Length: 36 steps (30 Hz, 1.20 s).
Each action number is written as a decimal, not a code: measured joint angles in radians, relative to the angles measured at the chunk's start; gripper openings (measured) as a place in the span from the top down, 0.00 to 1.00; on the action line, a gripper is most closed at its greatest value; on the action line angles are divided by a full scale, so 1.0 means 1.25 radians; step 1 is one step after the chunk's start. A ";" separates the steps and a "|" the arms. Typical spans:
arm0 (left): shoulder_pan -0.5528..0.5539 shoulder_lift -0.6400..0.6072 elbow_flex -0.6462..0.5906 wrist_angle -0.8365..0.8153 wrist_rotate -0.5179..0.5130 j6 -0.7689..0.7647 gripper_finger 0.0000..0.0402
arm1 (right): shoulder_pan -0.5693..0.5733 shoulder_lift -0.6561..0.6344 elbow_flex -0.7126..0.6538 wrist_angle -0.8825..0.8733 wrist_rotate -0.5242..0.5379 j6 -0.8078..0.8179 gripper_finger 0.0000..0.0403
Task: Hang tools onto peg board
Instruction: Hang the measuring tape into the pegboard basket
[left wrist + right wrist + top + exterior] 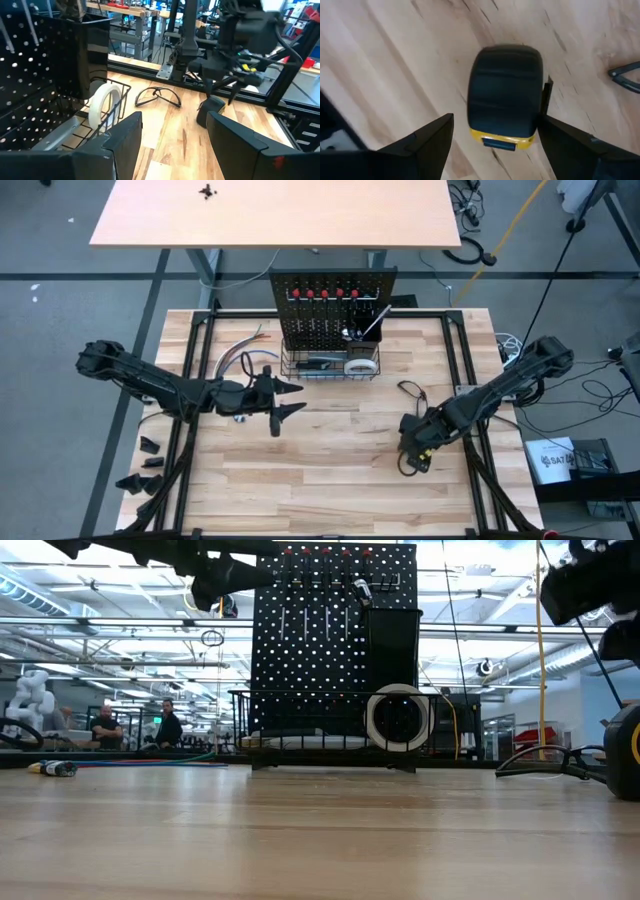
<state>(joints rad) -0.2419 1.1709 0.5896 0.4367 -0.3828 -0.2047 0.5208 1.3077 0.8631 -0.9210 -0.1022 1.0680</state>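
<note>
Your right pincer [492,145] hangs wide open straight above the tape measure [505,95], which lies on the desk [330,480] between its fingers; the left pincer [285,400], open and empty, is well apart, nearer the peg board [335,310].

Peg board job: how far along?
Mostly done: red-handled screwdrivers hang along the peg board, and the tape roll sits in its basket. In hand: the right gripper, open, is poised over the tape measure on the table, fingers either side, not closed on it. Left: tape measure, glasses, and the wires beside the board. The left gripper is open and empty.
</note>
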 joint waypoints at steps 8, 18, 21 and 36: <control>0.014 0.000 0.000 0.001 0.007 0.000 0.44 | 0.023 0.095 0.003 -0.026 0.042 -0.002 0.30; 0.015 0.000 0.000 0.000 0.010 0.000 0.44 | 0.050 0.075 -0.002 -0.012 0.098 0.048 0.43; 0.015 0.000 0.000 0.000 0.010 0.000 0.44 | 0.060 0.074 -0.002 -0.010 0.107 0.080 0.44; 0.015 0.000 0.000 0.086 0.098 0.000 0.44 | 0.072 0.076 0.161 -0.001 0.210 0.017 0.44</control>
<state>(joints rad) -0.2230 1.1706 0.5896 0.5447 -0.2603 -0.2050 0.6114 1.4021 1.0644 -0.9227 0.1605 1.0893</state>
